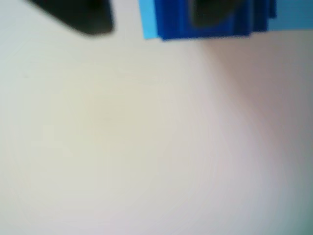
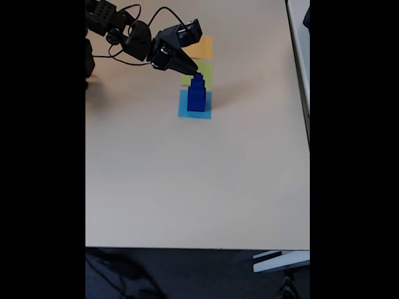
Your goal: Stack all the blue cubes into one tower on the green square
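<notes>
Black finger (image 1: 78, 17) blurs at 11 o'clock in the wrist view. We see the gripper (image 2: 194, 73) at the tower's (image 2: 197, 96) top; jaw gap unreadable. Tower stands on the light-blue square (image 2: 184, 111), the green square (image 2: 207, 75) just beyond at 12 o'clock.

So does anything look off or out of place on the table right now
Yes: the tower of blue cubes stands on the light-blue square, not the green square behind it. The pincer is at its top. The stack itself looks upright.

No readable text, no labels, no brand marks, no numbers, no signs on anything
</notes>
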Robot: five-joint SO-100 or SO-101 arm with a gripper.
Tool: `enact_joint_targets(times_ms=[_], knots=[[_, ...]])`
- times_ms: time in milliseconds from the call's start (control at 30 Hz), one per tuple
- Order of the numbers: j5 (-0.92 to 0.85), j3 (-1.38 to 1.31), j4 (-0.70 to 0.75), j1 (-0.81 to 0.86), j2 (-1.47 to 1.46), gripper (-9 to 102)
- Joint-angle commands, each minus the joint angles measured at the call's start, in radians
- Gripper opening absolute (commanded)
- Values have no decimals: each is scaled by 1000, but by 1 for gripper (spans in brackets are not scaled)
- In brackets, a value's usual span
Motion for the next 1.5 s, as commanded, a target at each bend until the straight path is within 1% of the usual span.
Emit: enact_joint_targets(times_ms=[0,233,333,533,600,800,967,1133,1467], knots=[[23,-77,-31,-26,-2,7],[75,-58,-49,-52,-5,6],[63,-46,-89,-64,-5,6],[67,-46,-89,-64,-6,6],[72,-41,-89,-61,-9,12],[91,-12,-89,-57,-9,17],[104,15,-103,-54,-9,18],[123,63,-172,-60,-32,19],[118,75,-202,-57,-52,19]])
